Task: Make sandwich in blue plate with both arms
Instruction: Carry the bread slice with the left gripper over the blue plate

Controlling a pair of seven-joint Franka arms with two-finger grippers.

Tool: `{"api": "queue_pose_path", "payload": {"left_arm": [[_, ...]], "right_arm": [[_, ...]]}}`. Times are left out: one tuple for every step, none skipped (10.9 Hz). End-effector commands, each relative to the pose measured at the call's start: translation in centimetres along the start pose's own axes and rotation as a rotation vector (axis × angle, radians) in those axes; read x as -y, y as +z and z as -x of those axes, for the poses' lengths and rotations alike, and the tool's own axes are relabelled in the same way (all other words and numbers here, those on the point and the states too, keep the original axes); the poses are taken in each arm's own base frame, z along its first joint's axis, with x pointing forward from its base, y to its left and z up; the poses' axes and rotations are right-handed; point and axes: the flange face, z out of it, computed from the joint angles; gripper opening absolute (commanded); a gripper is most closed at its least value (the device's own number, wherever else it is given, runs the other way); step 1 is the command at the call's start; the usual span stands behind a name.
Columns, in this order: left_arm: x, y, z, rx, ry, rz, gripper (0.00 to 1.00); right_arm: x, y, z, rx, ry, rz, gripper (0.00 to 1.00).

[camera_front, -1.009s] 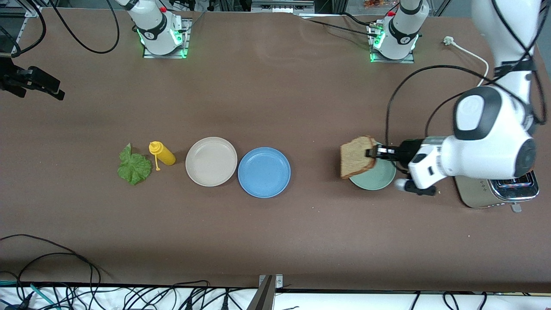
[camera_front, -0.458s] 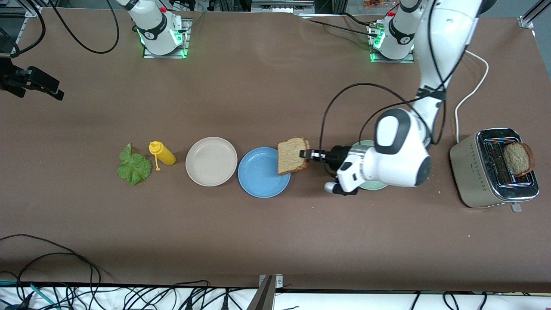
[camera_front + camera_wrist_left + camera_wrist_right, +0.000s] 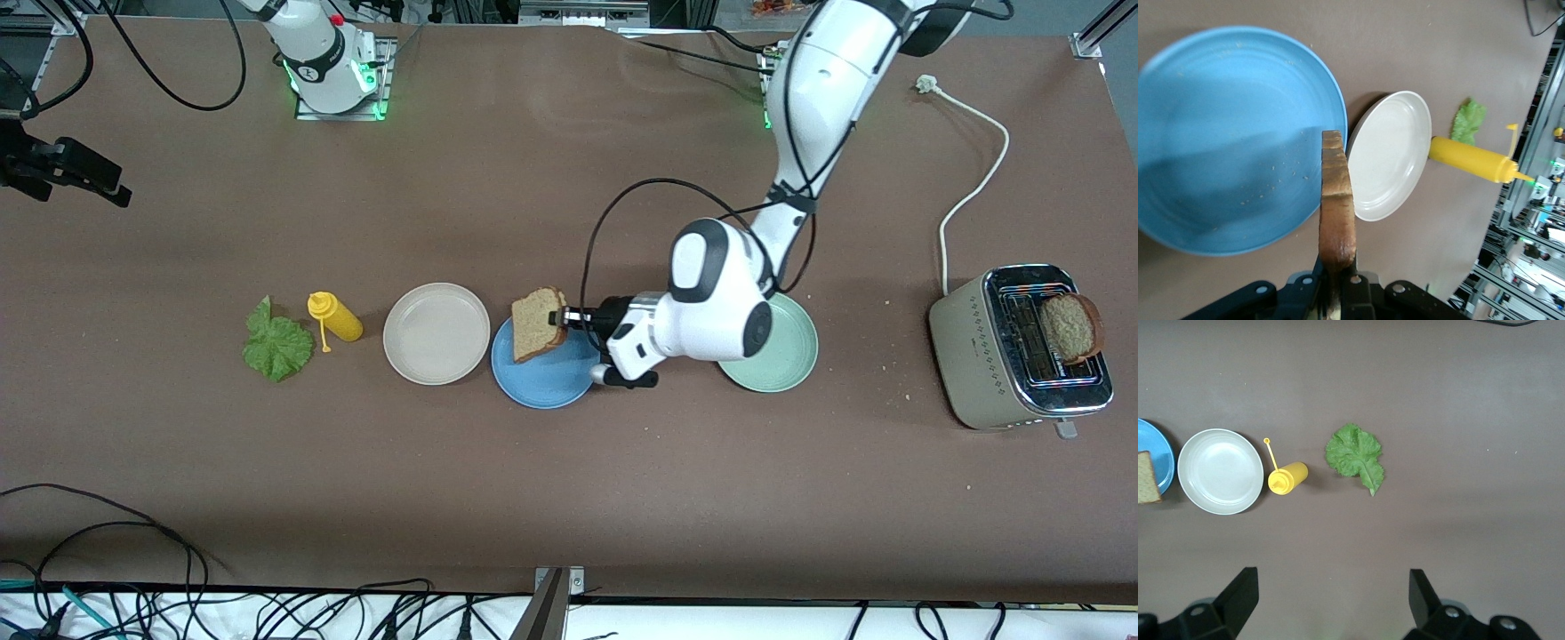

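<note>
1. Green ruffled lettuce leaf (image 3: pixel 276 344) lies flat on the brown table (image 3: pixel 569 498), the closest thing to the right arm's end
2. Beside it lies a yellow plastic squeeze bottle (image 3: pixel 335 317) on its side, then a round beige plate (image 3: pixel 436 333) which holds nothing
3. Touching the beige plate stands the round medium-blue plate (image 3: pixel 545 380); only some crumbs are on it
4. Over the blue plate hangs a square slice of brown wholemeal bread (image 3: pixel 536 323) with darker crust, standing on its edge and tilted, clear of the plate
5. Left gripper (image 3: pixel 564 318) is clamped on one edge of this slice, its fingers (image 3: pixel 1350 279) pressed on both faces
6. Pale green round plate (image 3: pixel 782 351) comes next, partly under the left arm
7. Silver metal toaster (image 3: pixel 1021 349) stands at the left arm's end of the table, and a second brown bread slice (image 3: pixel 1070 327) sticks out of its slot
8. Right gripper (image 3: pixel 1331 603) waits high above the table near the lettuce, its fingers wide apart and holding nothing
</note>
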Motion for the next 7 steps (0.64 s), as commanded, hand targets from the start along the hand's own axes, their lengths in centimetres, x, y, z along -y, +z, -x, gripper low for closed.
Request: {"api": "queue_pose_path", "payload": {"left_arm": [[0.5, 2.1, -0.9, -0.053, -0.013, 0.007, 0.0], [0.8, 2.1, -1.1, -0.055, -0.012, 0.004, 0.0], [1.5, 1.3, -1.6, -0.071, -0.015, -0.006, 0.0], [1.7, 1.2, -1.7, -0.074, -0.017, -0.009, 0.0], [2.0, 1.1, -1.9, -0.076, -0.019, -0.012, 0.0], [2.2, 0.9, -2.1, -0.081, -0.021, -0.015, 0.0], [2.4, 0.6, -2.6, -0.092, -0.021, -0.017, 0.0]], "right_arm": [[-0.2, -0.4, 0.1, 0.005, 0.0, -0.011, 1.0], [-0.2, -0.4, 0.1, 0.005, 0.0, -0.011, 1.0], [-0.2, -0.4, 0.1, 0.005, 0.0, -0.011, 1.0], [-0.2, -0.4, 0.1, 0.005, 0.0, -0.011, 1.0], [-0.2, -0.4, 0.1, 0.005, 0.0, -0.011, 1.0], [-0.2, -0.4, 0.1, 0.005, 0.0, -0.011, 1.0], [-0.2, -0.4, 0.1, 0.005, 0.0, -0.011, 1.0]]}}
